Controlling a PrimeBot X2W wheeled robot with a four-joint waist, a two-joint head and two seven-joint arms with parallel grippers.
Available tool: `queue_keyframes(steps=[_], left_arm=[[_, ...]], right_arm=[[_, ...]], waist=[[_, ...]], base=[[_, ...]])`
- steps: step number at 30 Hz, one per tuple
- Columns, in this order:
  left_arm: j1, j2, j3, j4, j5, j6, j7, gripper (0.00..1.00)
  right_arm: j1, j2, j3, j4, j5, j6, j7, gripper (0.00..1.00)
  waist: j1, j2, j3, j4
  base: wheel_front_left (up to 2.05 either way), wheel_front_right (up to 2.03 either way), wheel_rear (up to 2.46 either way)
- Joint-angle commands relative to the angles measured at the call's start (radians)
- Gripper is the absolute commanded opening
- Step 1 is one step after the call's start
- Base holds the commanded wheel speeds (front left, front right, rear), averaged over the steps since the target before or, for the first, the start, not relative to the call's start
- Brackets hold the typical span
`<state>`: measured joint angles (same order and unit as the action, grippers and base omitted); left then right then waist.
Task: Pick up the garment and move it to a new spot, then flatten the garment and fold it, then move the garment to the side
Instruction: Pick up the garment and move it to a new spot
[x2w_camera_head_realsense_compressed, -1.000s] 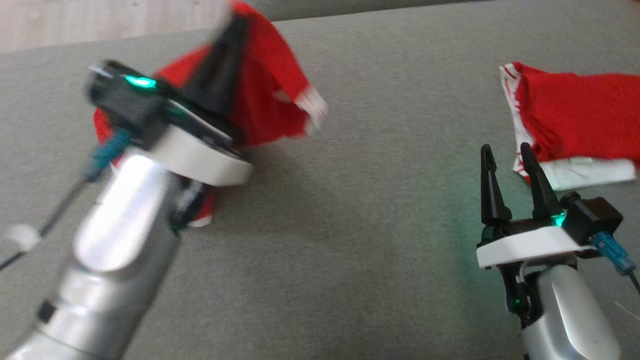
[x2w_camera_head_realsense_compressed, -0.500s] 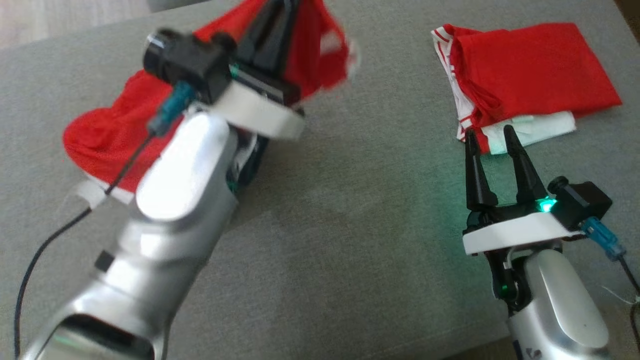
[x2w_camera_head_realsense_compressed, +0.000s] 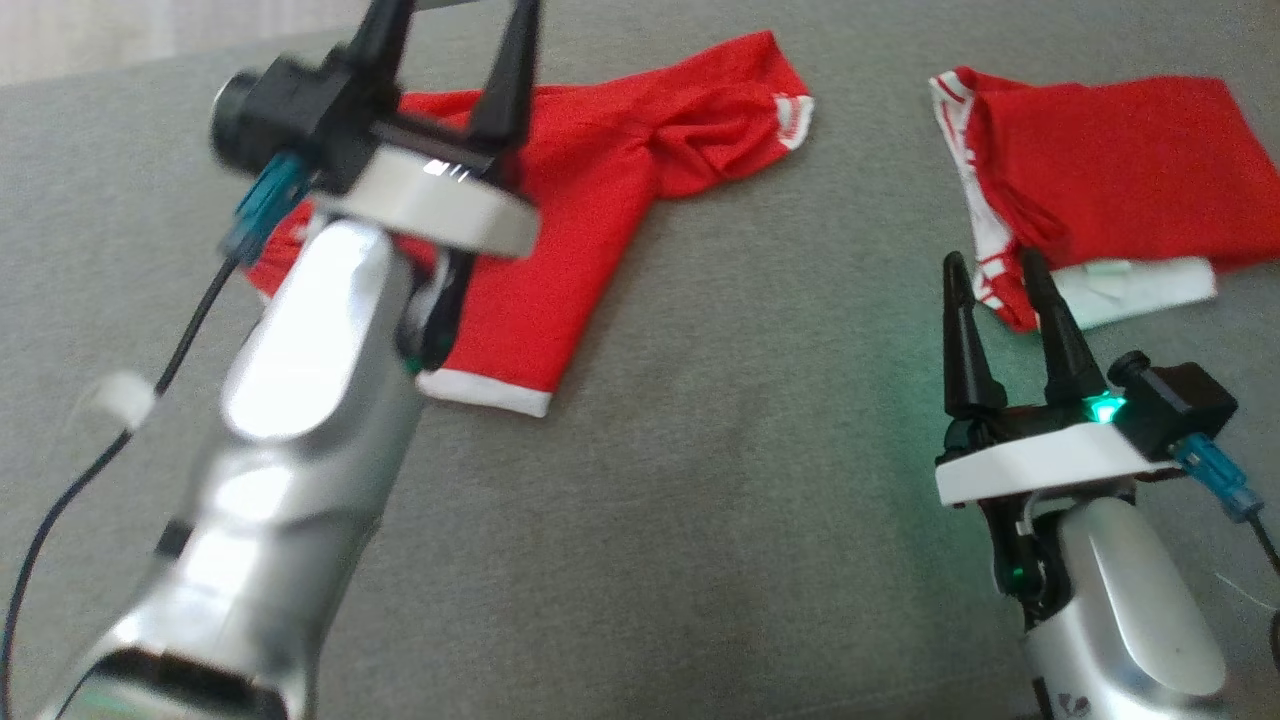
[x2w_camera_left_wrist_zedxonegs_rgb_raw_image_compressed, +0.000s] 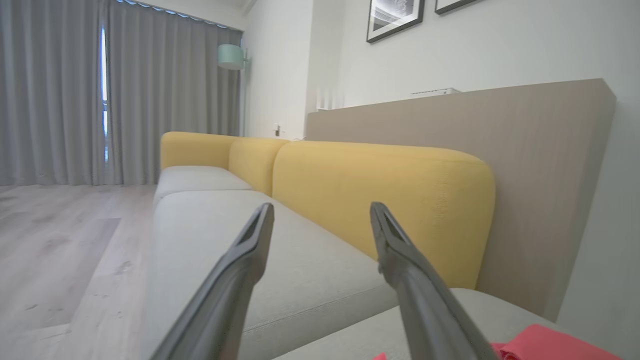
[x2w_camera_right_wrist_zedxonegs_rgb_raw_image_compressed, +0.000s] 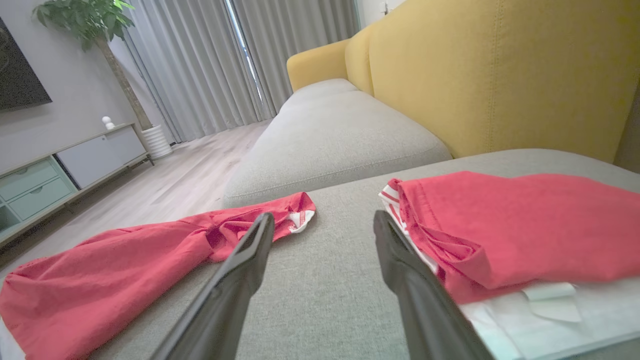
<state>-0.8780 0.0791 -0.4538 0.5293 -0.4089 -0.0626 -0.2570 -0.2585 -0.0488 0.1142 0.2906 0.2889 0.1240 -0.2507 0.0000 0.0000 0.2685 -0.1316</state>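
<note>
The big grey seat (x2w_camera_head_realsense_compressed: 760, 480) is under both my pincers. The red shirt (x2w_camera_head_realsense_compressed: 600, 190) lies on it, below my left pincer (x2w_camera_left_wrist_zedxonegs_rgb_raw_image_compressed: 322, 210) and out to its right. It is bunched up near the sleeve (x2w_camera_head_realsense_compressed: 770, 110). A folded red pile (x2w_camera_head_realsense_compressed: 1110, 170) sits just in front of my right pincer (x2w_camera_head_realsense_compressed: 992, 262). Both pincers are spread wide and hold nothing. I think flattening comes next. I should pinch two far-apart edges and pull slowly, so the wrinkles go.

A grey woven-fabric sofa cushion (x2w_camera_head_realsense_compressed: 720, 480) carries a crumpled red cloth garment (x2w_camera_head_realsense_compressed: 590, 200) with white hems on its left and, well apart, a folded red-and-white garment pile (x2w_camera_head_realsense_compressed: 1110, 170) on its right.
</note>
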Motion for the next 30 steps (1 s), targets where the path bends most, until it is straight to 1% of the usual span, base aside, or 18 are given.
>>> queue_keyframes(steps=[1,7,11,15,20,25,30], left_arm=[[0.014,0.047,0.046,-0.043,0.011,-0.003,-0.004,1.0],[0.216,0.117,0.151,-0.164,0.025,-0.016,-0.005,1.0],[0.374,0.134,0.21,-0.256,0.034,-0.024,-0.005,1.0],[0.524,0.118,0.259,-0.349,0.048,-0.026,-0.005,1.0],[0.66,0.054,0.309,-0.415,0.06,-0.025,-0.005,1.0],[0.688,0.022,0.325,-0.43,0.089,-0.036,-0.005,1.0],[0.683,0.009,0.338,-0.421,0.105,-0.047,-0.005,1.0]], right_arm=[[-0.021,-0.001,0.013,-0.035,-0.007,0.007,-0.011,1.0],[0.002,-0.001,-0.019,-0.027,-0.027,0.007,-0.011,1.0],[0.03,-0.001,-0.041,-0.021,-0.042,0.007,-0.011,1.0],[0.049,-0.001,-0.053,-0.017,-0.055,0.007,-0.011,1.0],[0.063,-0.001,-0.05,-0.012,-0.056,0.007,-0.011,1.0],[0.064,-0.001,-0.047,-0.008,-0.056,0.007,-0.011,1.0],[0.061,-0.001,-0.038,-0.003,-0.057,0.007,-0.011,1.0]], waist=[[0.0,0.0,-0.016,0.026],[0.0,0.0,-0.062,0.096],[0.0,0.0,-0.095,0.144],[0.0,0.0,-0.114,0.177],[0.0,0.0,-0.129,0.196],[0.0,0.0,-0.135,0.205],[0.0,0.0,-0.139,0.197]], base=[[0.0,0.0,0.0],[0.0,0.0,0.0],[0.0,0.0,0.0],[0.0,0.0,0.0],[0.0,0.0,0.0],[0.0,0.0,0.0],[0.0,0.0,0.0]])
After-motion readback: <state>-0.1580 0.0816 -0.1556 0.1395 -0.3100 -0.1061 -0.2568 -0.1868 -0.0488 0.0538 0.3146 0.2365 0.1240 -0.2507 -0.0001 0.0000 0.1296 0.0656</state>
